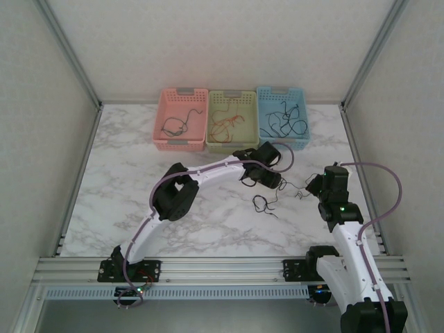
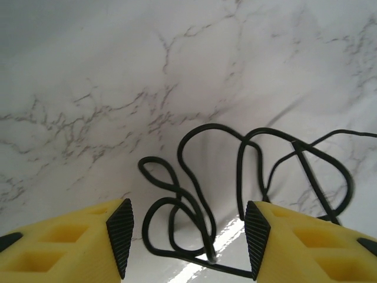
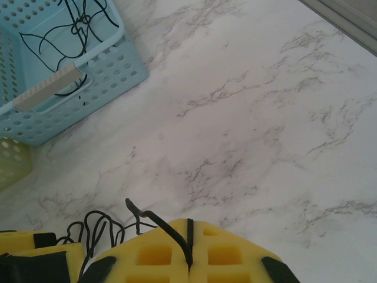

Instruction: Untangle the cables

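A loose tangle of black cables point(image 1: 263, 204) lies on the marble table point(image 1: 139, 180) between my two grippers. In the left wrist view its loops point(image 2: 187, 205) rest on the marble between the jaws of my left gripper point(image 2: 188, 237), which stands open around them without touching. My left gripper point(image 1: 269, 180) hovers just above the tangle. My right gripper point(image 1: 312, 187) is to its right and shut on one black cable point(image 3: 162, 224). That cable's free end sticks up to the left of the closed right gripper point(image 3: 189, 247).
Three baskets line the back: pink point(image 1: 182, 143) with a dark cable, green point(image 1: 229, 148) with red-orange cables, blue point(image 1: 284, 144) with black cables. The blue basket point(image 3: 112, 65) is ahead and slightly left of my right gripper. Walls and rails frame the table.
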Action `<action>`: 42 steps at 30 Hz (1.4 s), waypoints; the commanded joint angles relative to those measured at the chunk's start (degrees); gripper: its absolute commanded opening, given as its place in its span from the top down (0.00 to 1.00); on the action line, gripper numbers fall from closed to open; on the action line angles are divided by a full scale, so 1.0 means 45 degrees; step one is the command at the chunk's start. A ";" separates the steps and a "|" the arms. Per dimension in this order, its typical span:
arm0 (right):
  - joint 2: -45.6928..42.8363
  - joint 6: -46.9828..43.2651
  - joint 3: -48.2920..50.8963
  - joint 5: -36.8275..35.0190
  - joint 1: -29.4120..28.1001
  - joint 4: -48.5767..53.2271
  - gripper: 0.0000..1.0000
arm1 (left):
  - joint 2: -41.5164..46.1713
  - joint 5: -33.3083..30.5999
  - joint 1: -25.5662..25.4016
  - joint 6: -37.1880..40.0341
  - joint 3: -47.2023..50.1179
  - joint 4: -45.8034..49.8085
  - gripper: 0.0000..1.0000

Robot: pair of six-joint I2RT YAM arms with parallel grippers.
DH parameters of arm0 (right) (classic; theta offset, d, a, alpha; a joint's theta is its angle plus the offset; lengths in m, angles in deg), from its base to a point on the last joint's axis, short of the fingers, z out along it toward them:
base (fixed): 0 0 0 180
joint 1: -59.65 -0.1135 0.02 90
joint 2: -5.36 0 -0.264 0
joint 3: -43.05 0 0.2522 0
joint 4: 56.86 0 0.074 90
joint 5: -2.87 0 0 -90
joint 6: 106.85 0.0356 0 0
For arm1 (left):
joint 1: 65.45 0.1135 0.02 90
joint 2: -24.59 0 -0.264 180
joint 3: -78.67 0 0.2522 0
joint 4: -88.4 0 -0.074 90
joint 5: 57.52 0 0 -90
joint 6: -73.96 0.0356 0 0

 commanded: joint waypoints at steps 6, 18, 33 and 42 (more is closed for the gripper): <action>-0.0162 -0.0127 0.0164 0.0037 0.0074 -0.0200 1.00 | -0.0348 -0.0831 -0.0242 -0.0219 -0.0315 0.0733 0.53; -0.0238 -0.0102 0.0164 -0.0233 0.0076 -0.0085 1.00 | 0.1547 -0.2792 -0.0232 -0.0136 0.1094 0.0949 1.00; -0.0291 0.0105 0.0248 -0.0823 0.0268 -0.0236 1.00 | 1.2181 -0.4619 0.2103 -0.1921 1.1587 0.0588 1.00; 0.0352 0.0309 -0.0252 -0.0734 0.0275 -0.0455 1.00 | 1.4673 -0.4720 0.3602 -0.1850 1.2878 0.1297 1.00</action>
